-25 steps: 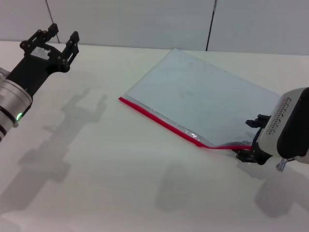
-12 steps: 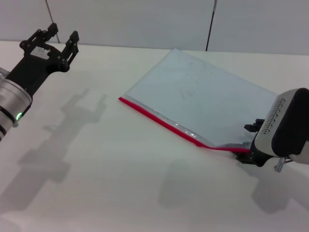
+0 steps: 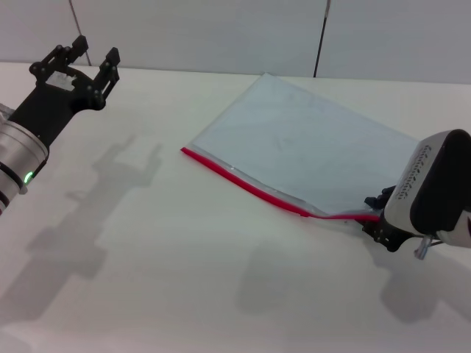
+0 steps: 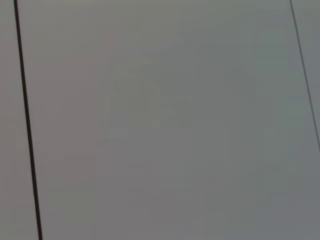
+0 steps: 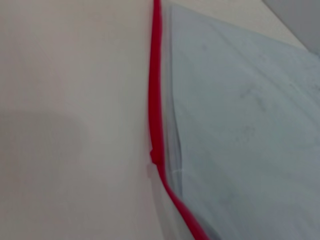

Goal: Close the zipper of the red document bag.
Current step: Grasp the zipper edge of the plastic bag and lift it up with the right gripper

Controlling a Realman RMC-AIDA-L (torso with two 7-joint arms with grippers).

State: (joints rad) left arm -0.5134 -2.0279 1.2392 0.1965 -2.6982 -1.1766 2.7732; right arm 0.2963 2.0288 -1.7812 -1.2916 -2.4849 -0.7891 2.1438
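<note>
The red document bag [image 3: 309, 147] lies flat on the white table, a pale blue-grey pouch set at a slant. Its zipper [image 3: 243, 182] is the red strip along the near long edge. In the right wrist view the zipper [image 5: 156, 100] runs beside the bag [image 5: 240, 115], with a small slider [image 5: 154, 159] on it. My right gripper [image 3: 377, 216] is at the zipper's right end, closing on the bag's corner, and the strip there is bent and slack. My left gripper [image 3: 96, 48] hangs open at the far left, well away from the bag.
The white table [image 3: 184, 279] stretches wide in front of and left of the bag. Grey wall panels [image 3: 221, 29] with dark seams stand behind it. The left wrist view holds only the wall [image 4: 160, 120].
The right gripper has shifted slightly towards the bag's corner. The sagging right end of the red strip has shifted but is still bent. The left arm has not moved.
</note>
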